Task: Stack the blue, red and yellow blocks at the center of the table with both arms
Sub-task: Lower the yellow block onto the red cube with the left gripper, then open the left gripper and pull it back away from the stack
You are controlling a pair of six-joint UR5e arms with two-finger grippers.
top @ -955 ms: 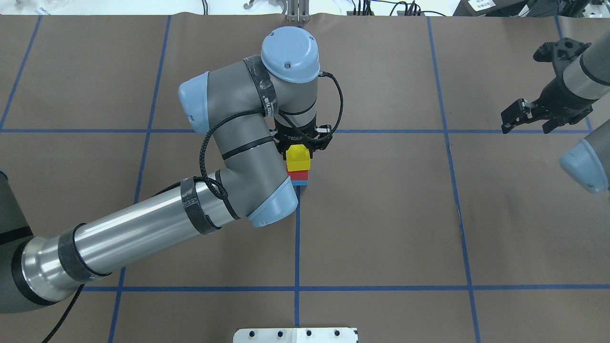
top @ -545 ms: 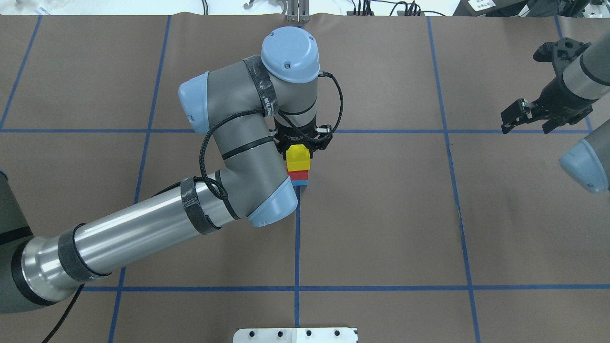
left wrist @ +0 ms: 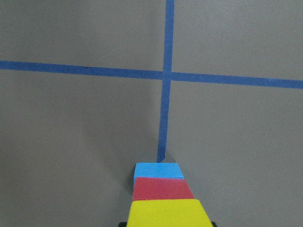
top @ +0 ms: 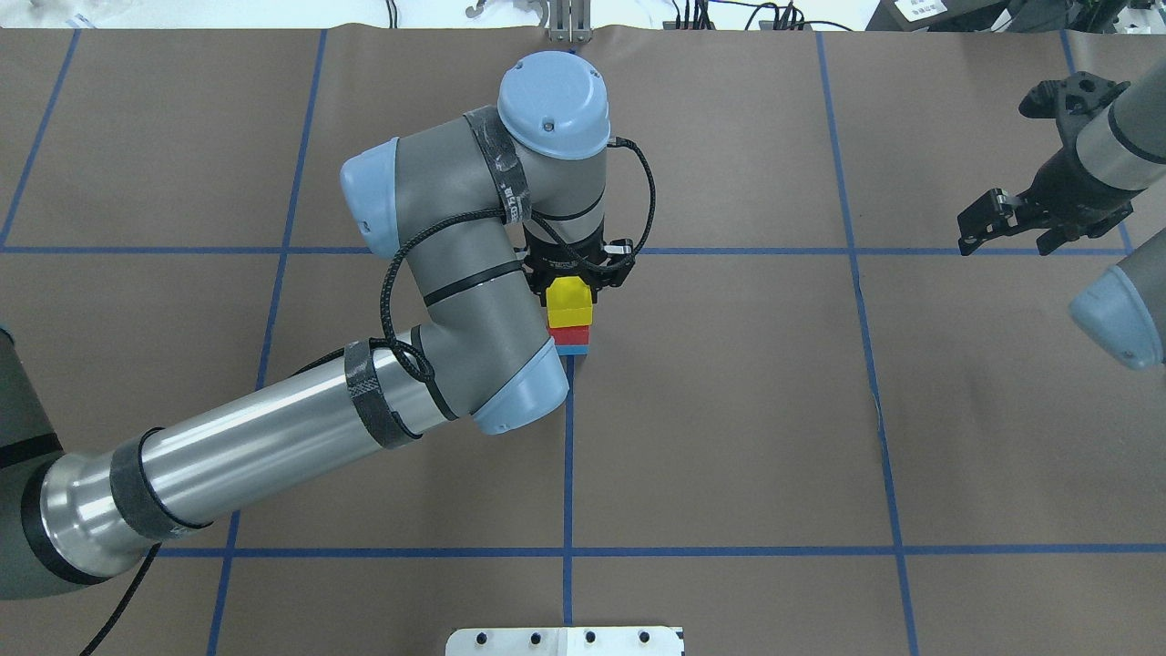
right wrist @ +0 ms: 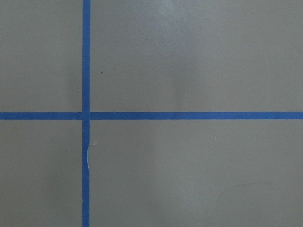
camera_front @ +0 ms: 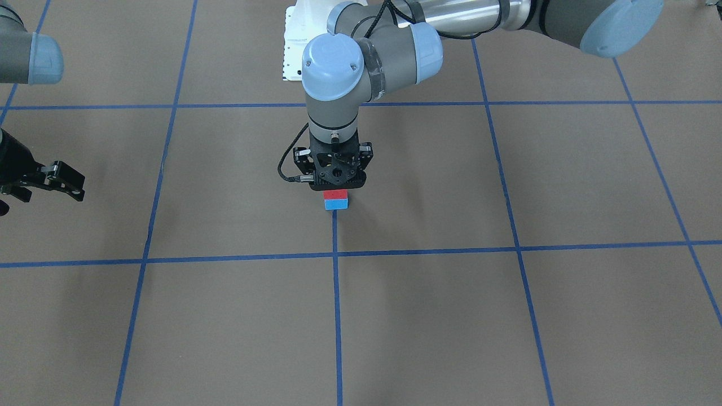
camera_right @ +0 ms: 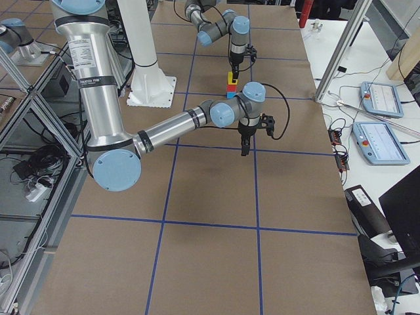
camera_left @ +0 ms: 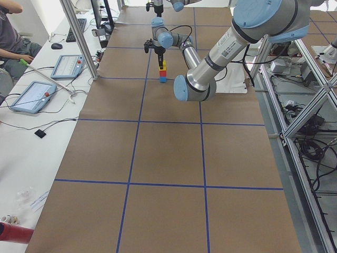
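The three blocks stand as one stack on the table's [top: 729,410] central tape line: blue block [top: 572,350] at the bottom, red block [top: 571,336] on it, yellow block [top: 569,301] on top. My left gripper [top: 570,290] points straight down with its jaws shut on the yellow block. In the left wrist view the yellow block [left wrist: 168,213] fills the bottom edge above red [left wrist: 162,188] and blue [left wrist: 158,170]. From the front the gripper body hides the yellow block. My right gripper [top: 1007,239] hangs open and empty far to the right, above bare table.
The white pedestal base [top: 565,640] sits at the robot's edge of the table. Beyond the far edge a side desk carries tablets [camera_left: 31,95], and a person's arm [camera_left: 13,50] rests there. A metal post [camera_left: 79,42] rises at that edge.
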